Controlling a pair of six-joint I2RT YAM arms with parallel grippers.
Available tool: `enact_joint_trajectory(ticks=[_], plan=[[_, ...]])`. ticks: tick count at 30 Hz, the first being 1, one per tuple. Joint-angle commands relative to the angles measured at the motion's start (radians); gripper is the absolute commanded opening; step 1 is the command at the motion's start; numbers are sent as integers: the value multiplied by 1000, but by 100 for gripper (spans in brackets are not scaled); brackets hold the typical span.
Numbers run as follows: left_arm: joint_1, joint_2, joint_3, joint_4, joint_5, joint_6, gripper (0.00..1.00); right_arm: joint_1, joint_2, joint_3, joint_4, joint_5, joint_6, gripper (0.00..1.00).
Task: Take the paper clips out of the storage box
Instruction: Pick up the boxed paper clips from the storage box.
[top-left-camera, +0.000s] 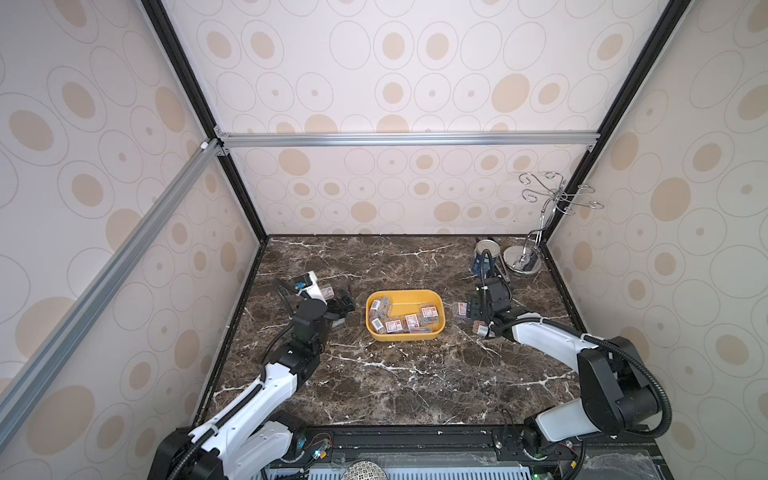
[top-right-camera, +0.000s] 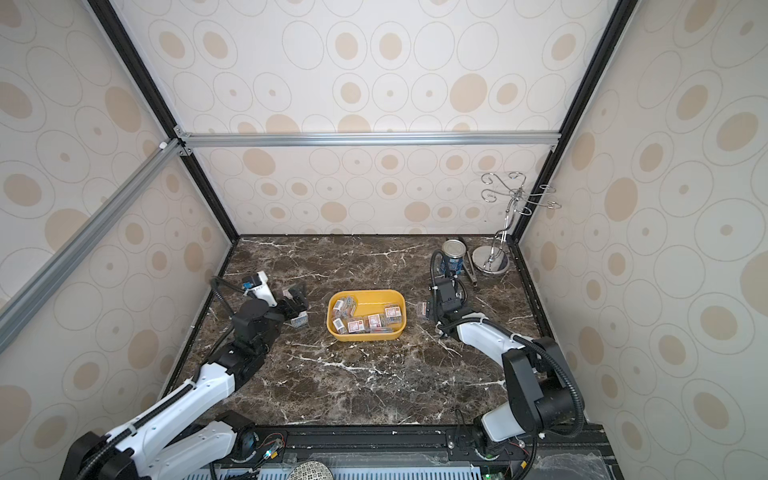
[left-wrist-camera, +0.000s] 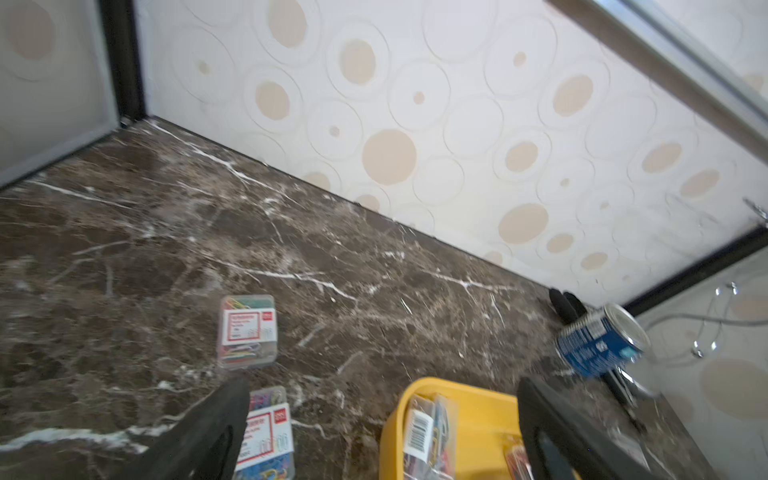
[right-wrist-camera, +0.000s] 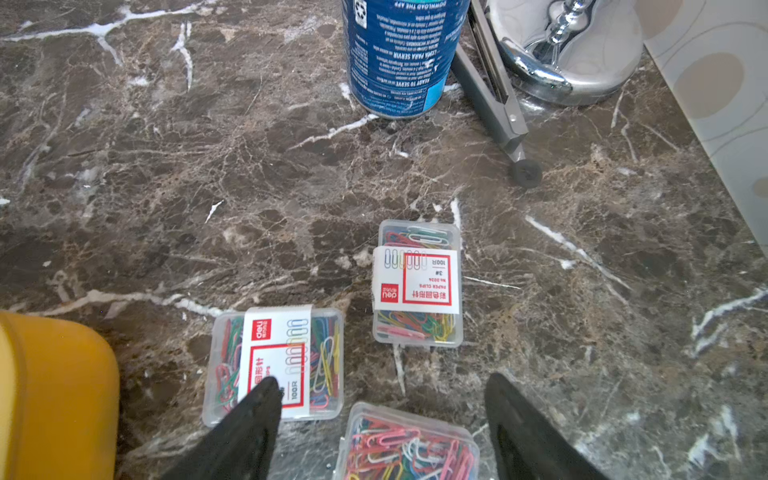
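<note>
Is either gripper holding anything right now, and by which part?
Nothing is held. The left gripper is open and empty; the right gripper is open, its fingers either side of a paper clip box lying on the table.

Storage box (right-wrist-camera: 58, 395) edge-cropped; can (right-wrist-camera: 399, 54) likewise

The dark marble tabletop (top-left-camera: 395, 374) bears the storage box (top-left-camera: 409, 306) between the left fingers (left-wrist-camera: 208, 436) and right fingers (right-wrist-camera: 249, 424). Paper clips (right-wrist-camera: 417, 282) lie by both. A blue can (right-wrist-camera: 399, 54) and chrome stand (right-wrist-camera: 582, 50) sit beyond the right fingers.
</note>
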Motion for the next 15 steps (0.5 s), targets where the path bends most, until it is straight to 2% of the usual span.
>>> enact_joint_trajectory(ticks=[1, 5, 10, 13, 15], plan=[[-82, 110, 96, -49, 3, -10, 100, 6, -9, -1, -5, 36, -5, 79], [-187, 284, 206, -73, -46, 23, 100, 8, -9, -1, -5, 41, -5, 79], [-229, 467, 350, -172, -64, 41, 95, 12, -4, 3, -10, 46, -4, 79], [-232, 553, 437, -265, -77, 48, 87, 12, 0, 6, -10, 49, -5, 79], [-237, 602, 491, -328, -89, 54, 77, 13, 7, 14, -16, 53, -6, 79]])
